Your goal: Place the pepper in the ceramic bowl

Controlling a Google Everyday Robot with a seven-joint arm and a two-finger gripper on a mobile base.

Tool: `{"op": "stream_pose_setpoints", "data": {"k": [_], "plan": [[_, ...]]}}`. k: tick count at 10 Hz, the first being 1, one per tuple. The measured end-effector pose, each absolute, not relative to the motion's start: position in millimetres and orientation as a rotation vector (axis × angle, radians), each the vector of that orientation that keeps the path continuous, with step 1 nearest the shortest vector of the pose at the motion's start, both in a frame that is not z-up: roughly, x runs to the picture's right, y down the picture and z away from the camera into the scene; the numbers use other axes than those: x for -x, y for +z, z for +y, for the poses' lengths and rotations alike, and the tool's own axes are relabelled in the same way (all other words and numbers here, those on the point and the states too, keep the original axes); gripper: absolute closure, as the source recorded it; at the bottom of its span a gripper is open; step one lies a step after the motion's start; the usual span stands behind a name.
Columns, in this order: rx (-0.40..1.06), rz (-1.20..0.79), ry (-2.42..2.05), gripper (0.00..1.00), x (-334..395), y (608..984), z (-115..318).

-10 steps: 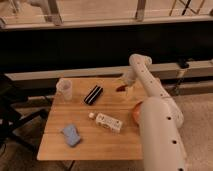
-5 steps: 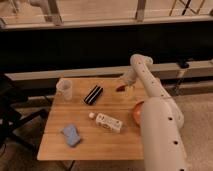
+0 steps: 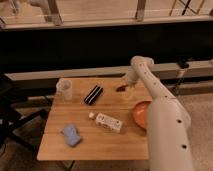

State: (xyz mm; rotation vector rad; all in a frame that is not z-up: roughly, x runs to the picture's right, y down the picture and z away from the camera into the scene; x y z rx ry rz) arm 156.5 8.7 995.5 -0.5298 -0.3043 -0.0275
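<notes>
- Over the far right part of the wooden table (image 3: 95,142) hangs the gripper (image 3: 126,86), at the end of the white arm (image 3: 155,100) that reaches in from the near right.
- Whether its jaws are spread or pressed together cannot be told; the pepper (image 3: 121,88), a small dark red sliver, sits right at their tip, just above the tabletop close to the far edge.
- Just nearer than that, at the right edge of the table, lies the ceramic bowl (image 3: 140,114), orange-red and shallow, its right side hidden behind the arm. The pepper is apart from it, toward the far edge.
- Left of the gripper, toward the middle of the far edge, a black ribbed bar (image 3: 93,94) lies flat at a slant.
- Near the far left corner stands a clear plastic cup (image 3: 65,89), upright.
- Around the middle of the table lies a white bottle (image 3: 106,121) on its side, its cap end pointing toward the cup side.
- Toward the near left corner lies a blue sponge (image 3: 71,135), flat on the wood and well apart from the bowl.
</notes>
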Motion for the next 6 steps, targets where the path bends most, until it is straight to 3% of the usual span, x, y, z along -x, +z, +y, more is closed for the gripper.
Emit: {"op": "stream_pose_setpoints", "data": {"k": [6], "plan": [[0.521,-0.294,0.072,0.2,-153.7,999.6,2.2]]}}
